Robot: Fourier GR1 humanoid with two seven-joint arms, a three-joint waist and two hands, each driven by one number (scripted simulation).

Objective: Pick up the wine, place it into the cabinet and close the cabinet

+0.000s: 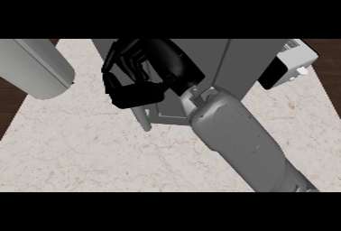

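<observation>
The grey cabinet (pixel 240 58) stands at the back of the counter. A thin grey handle (pixel 144 118) sticks out from its lower front. My right forearm comes up from the lower right, and my right hand (pixel 170 63) is against the cabinet's front, just above the handle. Its fingers (pixel 123 61) are curled and its thumb (pixel 133 97) is bent under them. Nothing shows between them. No wine bottle shows anywhere. A tall, light grey rounded object shows at the upper left; my left arm is out of frame.
A white and black appliance (pixel 291 63) stands right of the cabinet at the counter's back right. The marble counter (pixel 86 153) spreads across the front and left, with dark floor beyond its side edges.
</observation>
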